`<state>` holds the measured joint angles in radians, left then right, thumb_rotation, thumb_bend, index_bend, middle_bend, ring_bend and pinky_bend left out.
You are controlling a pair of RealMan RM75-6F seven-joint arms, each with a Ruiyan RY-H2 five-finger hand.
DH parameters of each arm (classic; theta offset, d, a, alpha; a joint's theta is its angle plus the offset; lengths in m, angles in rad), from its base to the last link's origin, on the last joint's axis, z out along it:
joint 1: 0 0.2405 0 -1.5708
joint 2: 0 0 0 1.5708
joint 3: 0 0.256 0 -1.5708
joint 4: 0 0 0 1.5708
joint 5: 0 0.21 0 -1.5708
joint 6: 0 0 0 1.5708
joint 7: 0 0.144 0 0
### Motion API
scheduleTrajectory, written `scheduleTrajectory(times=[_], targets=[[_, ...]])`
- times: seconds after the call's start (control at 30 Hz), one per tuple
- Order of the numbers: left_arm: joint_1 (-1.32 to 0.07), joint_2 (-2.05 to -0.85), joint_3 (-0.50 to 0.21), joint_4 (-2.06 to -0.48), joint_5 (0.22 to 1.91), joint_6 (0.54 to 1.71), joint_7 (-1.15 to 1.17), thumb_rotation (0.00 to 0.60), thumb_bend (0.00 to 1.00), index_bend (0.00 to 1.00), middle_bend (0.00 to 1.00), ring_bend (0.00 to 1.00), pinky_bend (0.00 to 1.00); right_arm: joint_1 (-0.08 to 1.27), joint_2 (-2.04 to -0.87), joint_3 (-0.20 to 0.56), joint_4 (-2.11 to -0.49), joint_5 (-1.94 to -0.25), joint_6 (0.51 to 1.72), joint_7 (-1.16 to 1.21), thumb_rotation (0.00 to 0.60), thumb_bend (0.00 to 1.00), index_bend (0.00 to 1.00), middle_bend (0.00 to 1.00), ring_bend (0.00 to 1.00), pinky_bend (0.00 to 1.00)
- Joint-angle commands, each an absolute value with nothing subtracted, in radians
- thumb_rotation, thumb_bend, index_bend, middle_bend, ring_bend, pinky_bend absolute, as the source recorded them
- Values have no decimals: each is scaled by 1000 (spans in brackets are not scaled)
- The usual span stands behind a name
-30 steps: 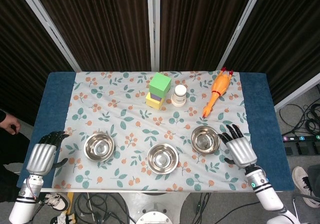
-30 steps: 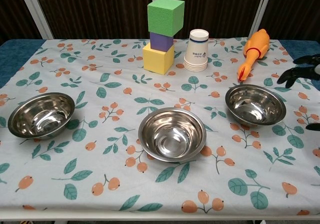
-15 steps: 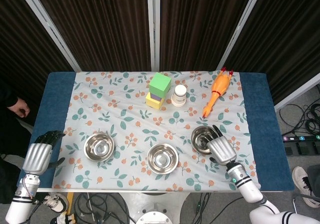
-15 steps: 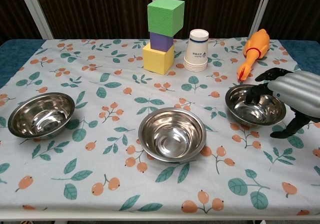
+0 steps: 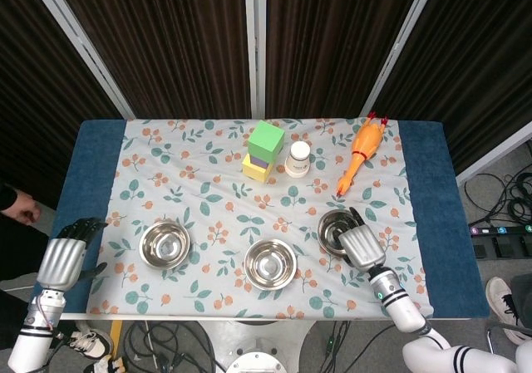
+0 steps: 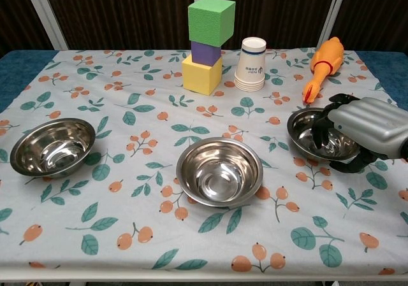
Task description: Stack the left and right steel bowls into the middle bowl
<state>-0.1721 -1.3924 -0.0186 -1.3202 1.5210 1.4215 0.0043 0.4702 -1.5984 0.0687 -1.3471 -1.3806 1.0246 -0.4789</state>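
Three steel bowls stand in a row near the table's front edge. The left bowl point(image 5: 165, 244) point(image 6: 53, 146) and the middle bowl point(image 5: 270, 263) point(image 6: 219, 171) are empty and untouched. My right hand point(image 5: 358, 245) point(image 6: 364, 128) lies over the right side of the right bowl point(image 5: 332, 228) point(image 6: 313, 137). Its fingers point(image 6: 323, 118) curl over the rim into the bowl and the thumb point(image 6: 354, 166) lies against the outside, so it grips the rim. The bowl still sits on the cloth. My left hand point(image 5: 64, 259) hangs off the table's left edge, fingers apart, holding nothing.
At the back stand a stack of yellow, purple and green blocks point(image 5: 263, 150) point(image 6: 206, 44), a stack of paper cups point(image 5: 299, 158) point(image 6: 251, 64) and an orange rubber chicken point(image 5: 362, 151) point(image 6: 322, 61). A floral cloth point(image 6: 127, 228) covers the table.
My right hand swung in from the right over the right bowl, then lowered and curled its fingers over the rim. The left hand drew slightly back. The bowls stayed in place.
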Motion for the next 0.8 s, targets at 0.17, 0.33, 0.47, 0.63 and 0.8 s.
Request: scheduleTrajectory(times=[0.17, 0.33, 0.47, 0.63, 0.8], targets=[[-171, -1390, -15, -1319, 1519, 1415, 4, 600, 145, 292, 302, 208, 288, 480, -1610, 66, -1338, -1353, 1011, -506, 600, 334, 599, 500, 219, 2], [-170, -1384, -14, -1326, 1523, 1422, 7, 600, 145, 291, 302, 208, 288, 481, -1619, 63, -1340, -1339, 1015, -523, 600, 377, 674, 553, 252, 19], [-168, -1382, -12, -1331, 1527, 1425, 11, 600, 145, 291, 303, 208, 288, 479, -1619, 59, -1339, -1342, 1029, -523, 600, 394, 715, 587, 284, 50], [-171, -1384, -14, -1335, 1529, 1425, 17, 600, 145, 291, 302, 208, 288, 478, -1610, 59, -1347, -1350, 1047, -512, 600, 402, 728, 599, 287, 53], [-171, -1386, -13, -1332, 1525, 1421, 14, 600, 144, 291, 302, 208, 288, 476, -1603, 60, -1356, -1370, 1076, -491, 600, 402, 738, 612, 296, 55]])
